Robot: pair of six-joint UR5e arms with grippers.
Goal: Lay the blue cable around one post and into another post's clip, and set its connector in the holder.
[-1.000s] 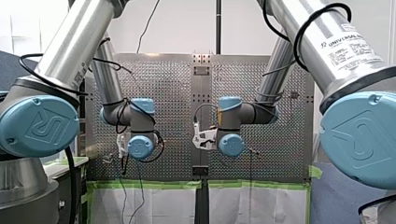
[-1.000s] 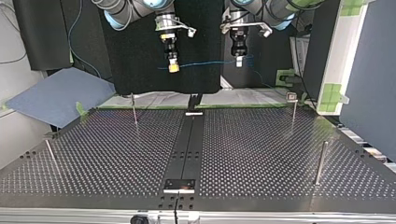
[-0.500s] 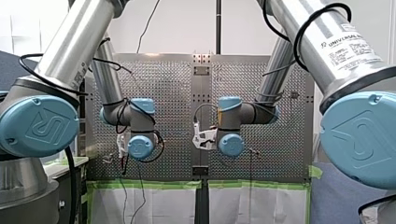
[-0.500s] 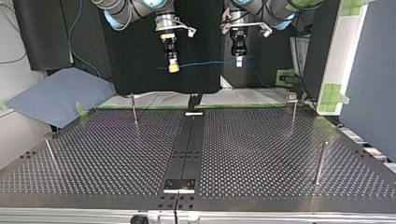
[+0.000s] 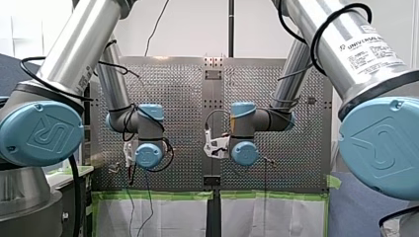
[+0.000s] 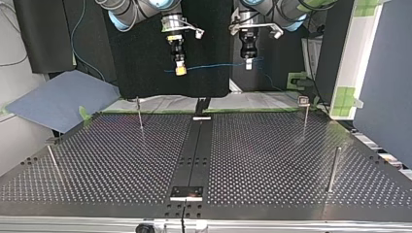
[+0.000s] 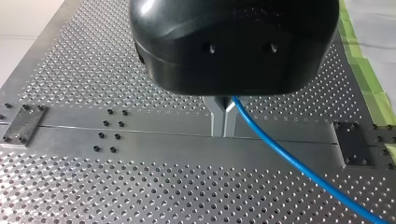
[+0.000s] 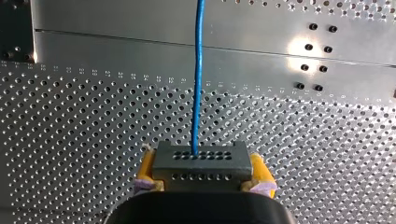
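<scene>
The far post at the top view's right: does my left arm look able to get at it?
Probably yes: nothing stands between my left gripper and the post, though the blue cable it grips runs to my right gripper.

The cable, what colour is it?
The cable is bright blue; the right wrist view shows it best.

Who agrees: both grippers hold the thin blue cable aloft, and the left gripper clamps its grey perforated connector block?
No: the right gripper clamps the grey perforated connector block, as the right wrist view shows. The left gripper holds only the thin blue cable.
</scene>
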